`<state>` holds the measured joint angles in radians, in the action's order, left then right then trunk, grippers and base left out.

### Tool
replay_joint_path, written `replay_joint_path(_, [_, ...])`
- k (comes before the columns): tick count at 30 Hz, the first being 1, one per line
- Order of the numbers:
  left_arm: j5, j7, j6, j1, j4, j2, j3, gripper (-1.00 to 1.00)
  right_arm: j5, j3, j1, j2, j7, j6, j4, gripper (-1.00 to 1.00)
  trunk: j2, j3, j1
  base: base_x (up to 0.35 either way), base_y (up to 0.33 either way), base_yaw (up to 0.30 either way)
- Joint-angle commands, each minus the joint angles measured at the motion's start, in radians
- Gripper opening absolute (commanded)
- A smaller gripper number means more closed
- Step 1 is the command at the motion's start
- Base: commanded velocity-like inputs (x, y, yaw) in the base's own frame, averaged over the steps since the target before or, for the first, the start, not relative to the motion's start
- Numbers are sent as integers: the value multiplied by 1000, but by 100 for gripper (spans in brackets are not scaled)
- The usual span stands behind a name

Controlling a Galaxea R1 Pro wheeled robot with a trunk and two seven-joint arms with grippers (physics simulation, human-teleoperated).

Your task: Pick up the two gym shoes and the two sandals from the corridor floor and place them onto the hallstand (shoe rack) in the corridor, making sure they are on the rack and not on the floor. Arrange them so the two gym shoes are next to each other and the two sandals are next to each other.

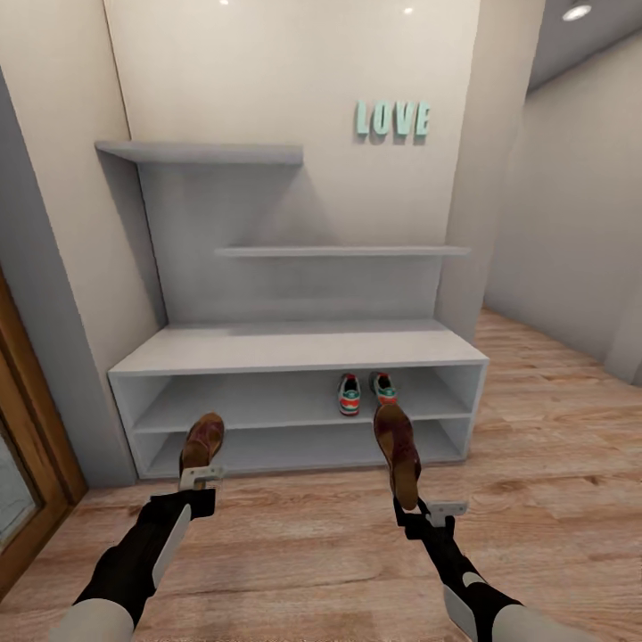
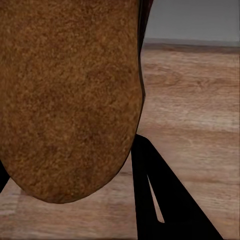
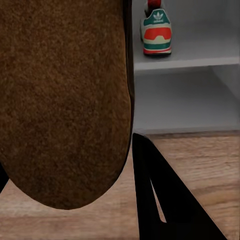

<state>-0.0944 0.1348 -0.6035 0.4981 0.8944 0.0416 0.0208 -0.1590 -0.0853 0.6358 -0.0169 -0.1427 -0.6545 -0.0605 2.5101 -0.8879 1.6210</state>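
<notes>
The grey hallstand (image 1: 294, 349) stands against the wall ahead. Two gym shoes (image 1: 349, 395) (image 1: 383, 388) sit side by side on its upper shoe shelf, heels toward me; one gym shoe (image 3: 157, 31) appears in the right wrist view. My left gripper (image 1: 201, 477) is shut on one brown sandal (image 1: 201, 443), held above the corridor floor (image 1: 303, 535) in front of the rack's left half. My right gripper (image 1: 421, 510) is shut on the other sandal (image 1: 398, 450), held before the right half. Each sandal's sole (image 2: 70, 100) (image 3: 65, 100) lies beside a black finger (image 2: 160, 200) (image 3: 165, 200).
Two stepped wall shelves (image 1: 205, 152) (image 1: 343, 251) hang above the rack, with a "LOVE" sign (image 1: 392, 119) on the wall. A wooden door frame (image 1: 27, 419) is at the left. The corridor runs on to the right past a wall corner (image 1: 464, 223).
</notes>
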Motion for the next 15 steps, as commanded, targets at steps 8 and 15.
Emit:
replay_joint_path(8, [-7,5,-5,0,0,2,-1,-100,-14,-8,1,0,-5,-2,1,-100,3,-45,3,0,0,0])
replay_joint_path(15, [-7,5,-5,0,0,23,1,-100,-14,-8,1,0,-5,-2,2,-100,4,-84,6,0,0,0])
